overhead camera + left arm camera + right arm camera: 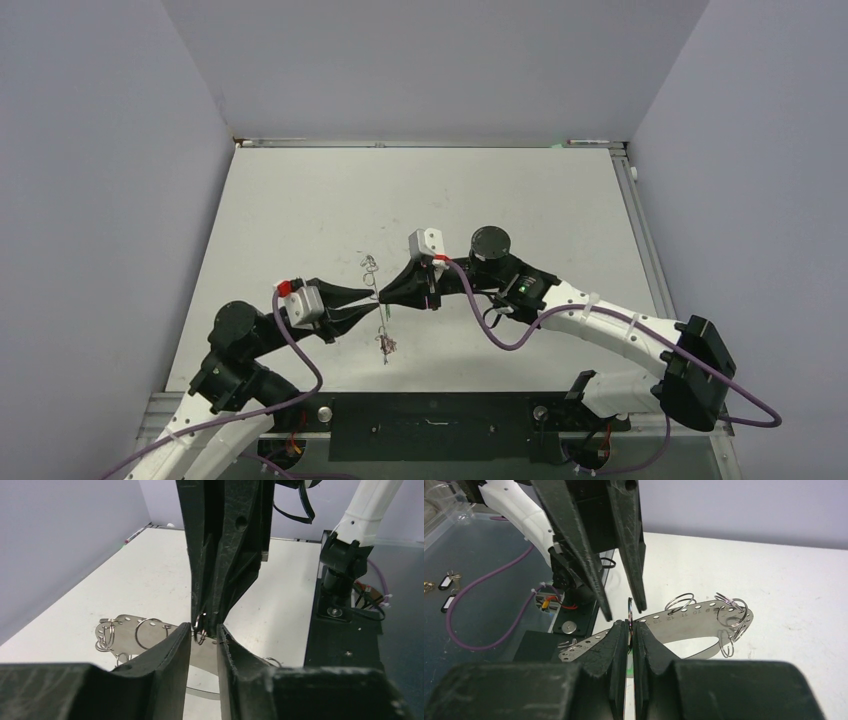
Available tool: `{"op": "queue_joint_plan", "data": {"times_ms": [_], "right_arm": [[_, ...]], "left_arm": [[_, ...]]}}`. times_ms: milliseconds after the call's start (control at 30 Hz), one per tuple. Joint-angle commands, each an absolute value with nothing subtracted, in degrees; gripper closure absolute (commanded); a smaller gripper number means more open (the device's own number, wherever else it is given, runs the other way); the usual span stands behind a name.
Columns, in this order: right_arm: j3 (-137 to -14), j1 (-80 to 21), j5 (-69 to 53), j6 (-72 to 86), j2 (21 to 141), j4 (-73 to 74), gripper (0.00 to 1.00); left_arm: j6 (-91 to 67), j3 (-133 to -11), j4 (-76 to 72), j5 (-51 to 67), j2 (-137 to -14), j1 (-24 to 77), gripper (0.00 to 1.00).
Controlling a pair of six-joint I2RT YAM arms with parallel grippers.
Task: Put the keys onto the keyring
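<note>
Beneath right gripper (630, 626), keyring (684, 614), small ring (629, 611) pinched

Soft overhead light evens the pale grey worktop (300, 220), shadows faint. In both wrist views the near black jaws blur; the perforated silver metal band (684, 615) glares dully, while the thin wire split ring (629, 611) reads sharp.
</note>
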State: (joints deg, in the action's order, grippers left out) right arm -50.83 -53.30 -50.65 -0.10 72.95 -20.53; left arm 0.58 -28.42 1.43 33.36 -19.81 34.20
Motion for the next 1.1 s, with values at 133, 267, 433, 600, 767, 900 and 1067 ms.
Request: {"op": "queue_joint_plan", "data": {"times_ms": [133,267,433,600,767,900,1067], "right_arm": [[-62.0,-54.0,-40.8,-5.0,73.7,-2.0,0.95],[-67.6,-54.4,-38.2,-6.7,76.1,10.2,0.95],[-77.2,-57.0,-31.7,-11.7,81.9,29.2,0.95],[-85.3,-62.1,-18.7,-15.8,84.5,42.4,0.95],[-90.9,-64.0,-14.6,-17.9,85.7,47.5,0.95],[-92.1,-64.8,-15.4,-20.5,85.4,48.3,0.95],[-91.0,-65.0,-19.1,-23.6,83.2,47.6,0.95]], "left_arm": [[1.0,-29.2,-1.4,29.4,-16.4,34.5,0.57],[1.1,-29.1,-1.3,27.8,-15.6,34.5,0.52],[1.4,-29.3,-0.9,27.6,-15.7,34.4,0.52],[1.9,-29.5,-0.2,26.9,-15.6,34.4,0.53],[2.1,-29.6,-0.1,27.6,-15.9,34.3,0.62],[1.8,-29.6,-0.2,30.1,-17.1,34.3,0.66],[0.4,-29.0,-1.8,34.3,-18.1,34.3,0.68]]}}
